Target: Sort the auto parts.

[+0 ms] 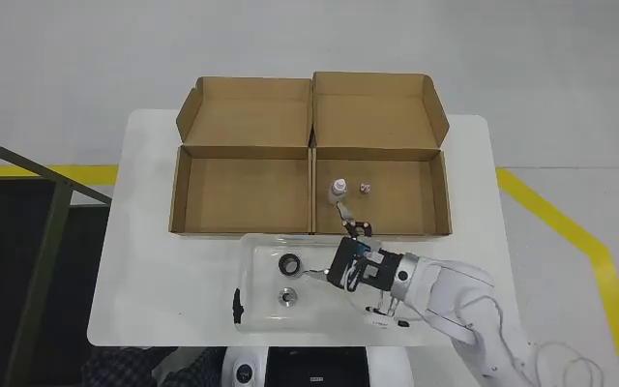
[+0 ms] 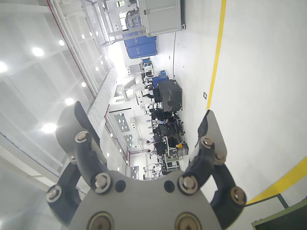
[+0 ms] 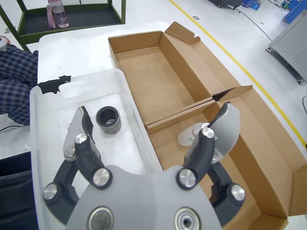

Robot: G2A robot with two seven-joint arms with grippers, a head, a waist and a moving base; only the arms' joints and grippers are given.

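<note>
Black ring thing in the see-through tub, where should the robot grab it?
Grip the black ring across its round outer wall, coming straight down from above. It stands upright in the clear tub, hole up, with bare floor around it, so the open right gripper probably fits a finger on each side.

R gripper (image 3: 155, 110): jaws wide apart, nothing btwn them. One finger (image 3: 80, 123) is over a clear plastic bin (image 3: 33, 125), the other (image 3: 227, 120) over the near cardboard box (image 3: 259, 149). In the bin, a dark ring (image 3: 108, 120) sits w/ its hole facing up, just beside the first finger. Black tape (image 3: 51, 86) is stuck on the bin's far rim. A white bottle (image 3: 187, 136) is in the near box, partly hidden behind the second finger. The far box (image 3: 153, 80) adjoins it, both w/ lids folded back. The bin's long side runs along the boxes. All sit on a white table (image 3: 72, 48). Beyond the table: green rack (image 3: 14, 32) w/ a pink bottle (image 3: 56, 13) on its shelf.
</note>
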